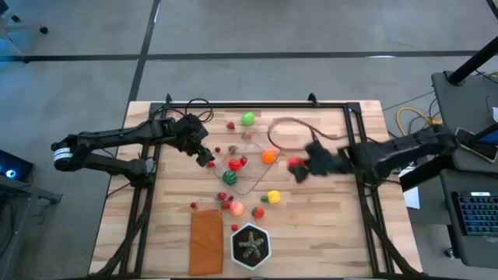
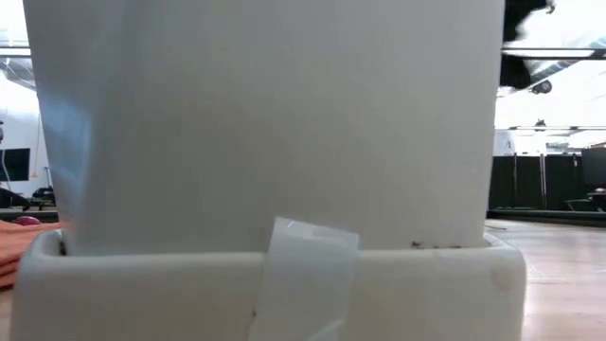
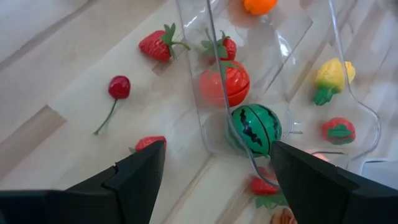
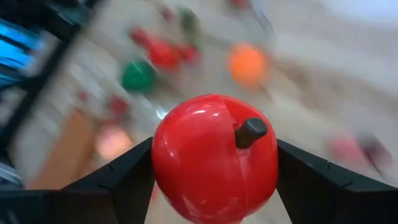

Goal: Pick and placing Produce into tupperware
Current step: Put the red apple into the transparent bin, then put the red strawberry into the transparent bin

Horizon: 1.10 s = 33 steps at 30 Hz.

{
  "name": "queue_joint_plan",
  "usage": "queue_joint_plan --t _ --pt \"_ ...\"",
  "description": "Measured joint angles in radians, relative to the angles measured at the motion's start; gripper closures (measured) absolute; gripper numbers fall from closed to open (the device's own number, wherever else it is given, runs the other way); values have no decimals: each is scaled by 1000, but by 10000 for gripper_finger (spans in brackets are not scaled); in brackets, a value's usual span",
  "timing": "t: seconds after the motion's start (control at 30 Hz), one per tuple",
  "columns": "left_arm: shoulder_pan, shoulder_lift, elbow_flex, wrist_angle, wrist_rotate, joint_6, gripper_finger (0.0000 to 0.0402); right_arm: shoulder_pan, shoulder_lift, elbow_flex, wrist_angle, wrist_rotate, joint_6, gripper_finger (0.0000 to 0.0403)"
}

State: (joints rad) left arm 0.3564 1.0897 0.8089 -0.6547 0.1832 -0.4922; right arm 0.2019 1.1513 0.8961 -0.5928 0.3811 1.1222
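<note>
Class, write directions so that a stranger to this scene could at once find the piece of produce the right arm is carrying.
Start at the wooden table and follow the right arm to the right tool, just right of the clear tupperware. Between its fingers is a red apple. Unlike the strawberries, it is smooth, round, has a dark stem, and is lifted off the table.

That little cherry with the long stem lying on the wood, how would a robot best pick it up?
Probably by the round red ball of the cherry, not the thin stem, which looks too fine for fingers to hold. It lies flat on bare table outside the clear container, so coming straight down with one finger each side seems best. The open left gripper is nearest.
</note>
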Motion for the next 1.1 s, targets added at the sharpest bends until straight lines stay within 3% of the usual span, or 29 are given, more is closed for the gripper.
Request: queue_joint_plan --t 0.1,0.17,0.3,0.4,0.57,0.8,1.1 --pt "-7 -12 -2 -11 0 -3 123 -142 69 22 209 -116 -180 125" --pt "-16 -23 -4 -10 0 -3 123 -213 132 68 249 -197 -254 127" --pt "-29 -41 -13 -11 0 -9 123 -284 290 207 170 -364 -380 128" --pt "-33 -47 -20 -10 -2 -10 123 -288 414 330 71 -414 -474 124" --pt "-35 -48 -33 -13 -8 0 123 -287 590 533 -107 -370 -618 114" --pt "-37 -54 -54 -8 -16 27 123 -268 682 726 -274 -92 -707 88" --pt "-37 -57 -119 -9 -16 33 123 -265 634 795 -315 -91 -715 74"
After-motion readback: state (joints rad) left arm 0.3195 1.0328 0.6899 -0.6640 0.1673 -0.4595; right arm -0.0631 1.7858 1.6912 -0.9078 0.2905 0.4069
